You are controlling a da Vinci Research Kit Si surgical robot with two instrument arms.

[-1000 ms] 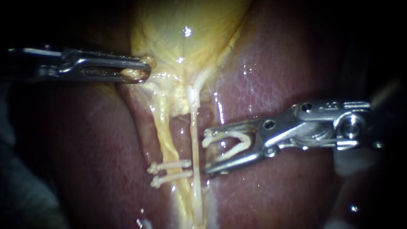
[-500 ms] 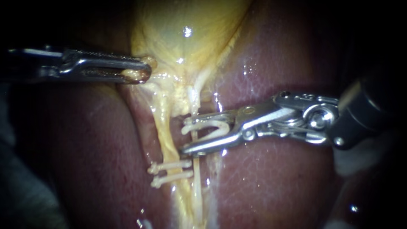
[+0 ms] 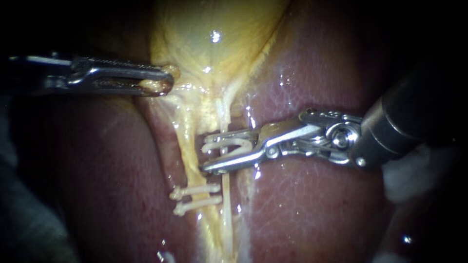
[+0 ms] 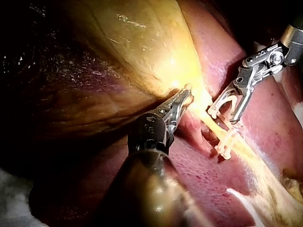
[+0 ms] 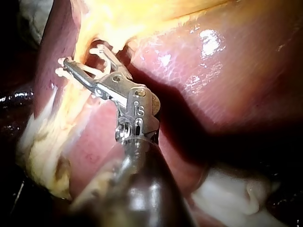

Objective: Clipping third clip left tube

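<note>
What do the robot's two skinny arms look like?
The left instrument ends in a long, slim, silvery metal tip with a slot along it. The right instrument has a dark round shaft, then a shiny silver wrist with little round pins and a forked tip.

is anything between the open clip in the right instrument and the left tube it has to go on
Yes, the thin right tube. It runs between the legs of the open clip in the right instrument, ahead of the left tube. The clip's tips seem to reach past that tube, to the left tube's edge.
</note>
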